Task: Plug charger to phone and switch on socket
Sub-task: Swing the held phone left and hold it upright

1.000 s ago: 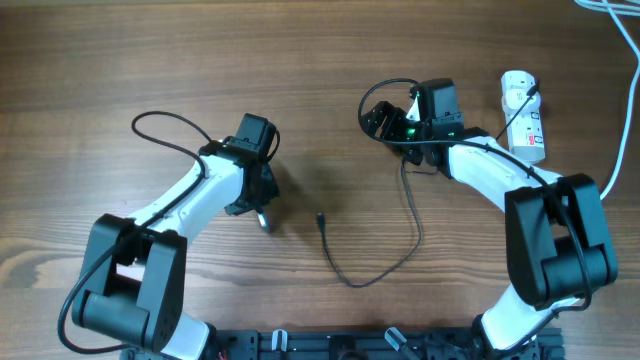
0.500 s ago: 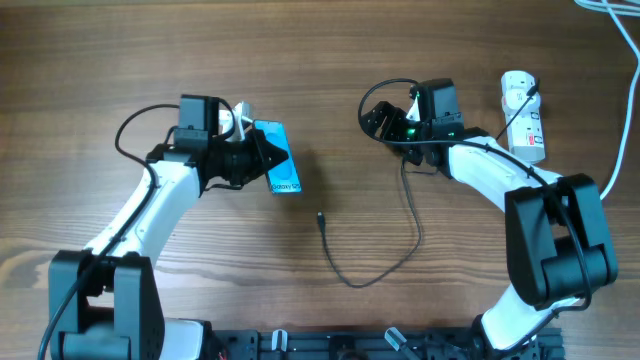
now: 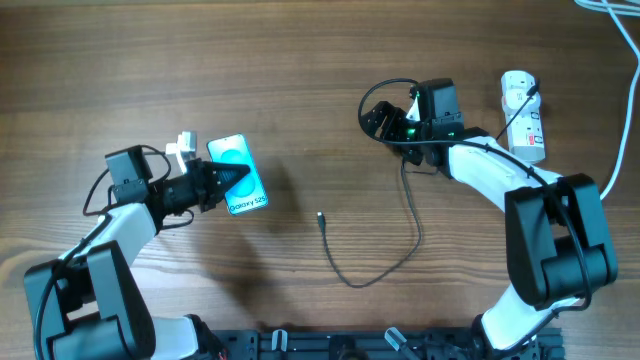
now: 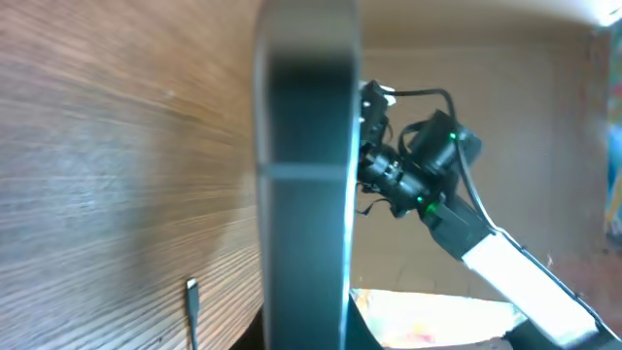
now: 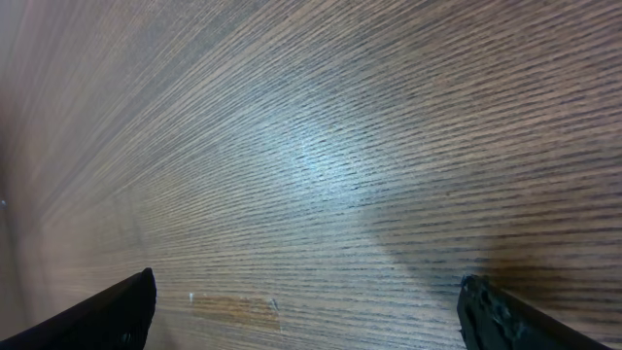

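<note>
Overhead. Found the phone (image 3: 241,168) clamped at its left edge in the left gripper (image 3: 220,181), cyan screen up, lighter oval toward the far end, small text toward the near end, left of centre over the table (image 3: 300,60). Could tell it was lifted, not resting. Found the charger (image 3: 321,222) loose, its plug tip well to the right of the phone, the thin black cable looping near and then climbing far toward the right arm (image 3: 480,170). Spotted the socket (image 3: 524,118) at the far right, apart from both tools. Placed the right gripper (image 3: 372,118) far and right of centre, over bare wood. Judged the first step in hand, with the phone presented and nothing plugged. Reckoned the next move called for a pinch on the plug tip, then a straight line-up with the port on a short edge of the phone.

Left wrist. Showed mostly a dark upright band down the middle, probably the phone seen edge-on in the grip. Gave no read of the jaw gap. Caught the plug tip lying flat on the wood, low and left.

Right wrist. Showed both fingertips at the lower corners, spread wide, with only wood grain between and nothing held.
</note>
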Tool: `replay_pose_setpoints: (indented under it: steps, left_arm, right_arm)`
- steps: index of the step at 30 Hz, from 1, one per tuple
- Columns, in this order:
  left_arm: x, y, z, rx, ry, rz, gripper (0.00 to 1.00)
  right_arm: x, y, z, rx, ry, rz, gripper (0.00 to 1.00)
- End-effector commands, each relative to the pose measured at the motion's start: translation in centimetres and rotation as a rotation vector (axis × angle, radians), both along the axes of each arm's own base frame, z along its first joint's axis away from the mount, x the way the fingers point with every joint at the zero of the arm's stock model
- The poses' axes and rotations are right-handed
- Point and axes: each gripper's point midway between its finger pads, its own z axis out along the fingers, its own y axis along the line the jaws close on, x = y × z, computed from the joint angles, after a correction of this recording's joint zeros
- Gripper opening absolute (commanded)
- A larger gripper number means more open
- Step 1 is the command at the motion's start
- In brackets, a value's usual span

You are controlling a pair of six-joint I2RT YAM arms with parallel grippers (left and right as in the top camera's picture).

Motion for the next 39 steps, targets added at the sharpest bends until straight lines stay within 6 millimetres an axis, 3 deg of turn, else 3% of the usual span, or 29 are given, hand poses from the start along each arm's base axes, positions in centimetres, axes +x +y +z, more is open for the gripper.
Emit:
replay_pose_setpoints:
  steps: [1, 5, 36, 39]
  left_arm:
    - [-0.5, -0.4, 1.7, -0.051, -0.088, -0.052, 0.04]
    - [-0.8, -0.6, 2.8, -0.089, -0.138, -0.087, 0.04]
    - [-0.8, -0.6, 2.9, -0.094, -0.14, -0.091, 0.04]
    - [-0.8, -0.6, 2.9, -0.094, -0.14, -0.091, 0.04]
  right_arm:
    - [0.2, -0.4, -0.4, -0.026, -0.007, -0.001, 1.0]
    - [0.2, -0.3, -0.4, -0.026, -0.007, -0.001, 1.0]
    - [0.2, -0.4, -0.4, -0.026, -0.007, -0.001, 1.0]
    - [-1.2, 2.2, 0.6, 0.234, 0.181, -0.104, 1.0]
